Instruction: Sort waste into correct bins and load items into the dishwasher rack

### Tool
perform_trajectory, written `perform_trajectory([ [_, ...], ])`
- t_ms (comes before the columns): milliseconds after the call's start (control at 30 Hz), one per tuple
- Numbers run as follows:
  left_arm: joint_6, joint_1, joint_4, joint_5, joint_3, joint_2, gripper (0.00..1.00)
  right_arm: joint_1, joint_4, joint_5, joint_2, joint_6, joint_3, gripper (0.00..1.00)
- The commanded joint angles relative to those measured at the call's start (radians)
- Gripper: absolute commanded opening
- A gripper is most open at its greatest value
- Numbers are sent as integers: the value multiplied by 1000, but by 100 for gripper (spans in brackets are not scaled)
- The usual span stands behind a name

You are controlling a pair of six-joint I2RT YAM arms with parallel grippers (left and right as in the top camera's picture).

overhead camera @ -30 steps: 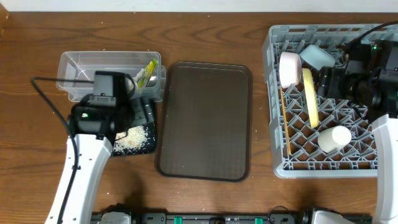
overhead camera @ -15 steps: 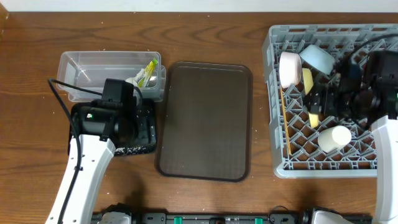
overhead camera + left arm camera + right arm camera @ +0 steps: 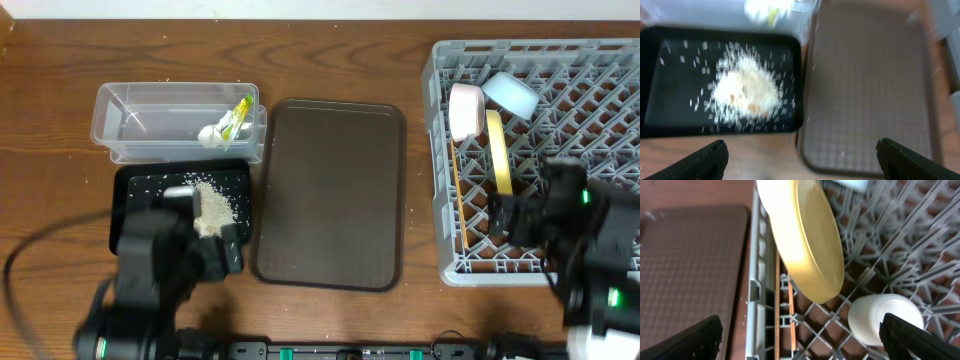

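The clear tub [image 3: 150,125] holds the snack wrapper [image 3: 240,112] and the white tissue [image 3: 212,133]. Just in front of it, rice scraps [image 3: 212,205] [image 3: 745,92] lie heaped in the black tray [image 3: 140,195] [image 3: 670,100]. In the grey rack [image 3: 600,110] [image 3: 865,275] stand a white bowl [image 3: 465,110], a blue bowl [image 3: 510,93] and the yellow plate [image 3: 497,150] [image 3: 810,240]. Chopsticks [image 3: 458,200] [image 3: 777,305] lie along its left side. The pale cup [image 3: 885,320] sits below the plate. My left gripper [image 3: 800,162] hangs open and empty near the table's front edge. My right gripper [image 3: 800,335] is open and empty over the rack's front.
A large dark brown serving tray [image 3: 330,195] [image 3: 870,90] [image 3: 690,270] lies between the bins and the rack. My left arm [image 3: 160,275] stands before the black tray; my right arm [image 3: 590,240] covers the rack's front right corner.
Both arms have drawn back toward the table's front edge and their jaws have widened. The left arm uncovered the black tray and rice; the right left the plate.
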Motion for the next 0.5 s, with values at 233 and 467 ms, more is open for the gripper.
perform_trajectory([
  [233, 6, -4, 0, -12, -32, -215, 98, -3, -76, 15, -192, 17, -82, 99],
  [467, 6, -4, -11, -12, -32, -213, 98, -3, -162, 15, -192, 17, -82, 99],
])
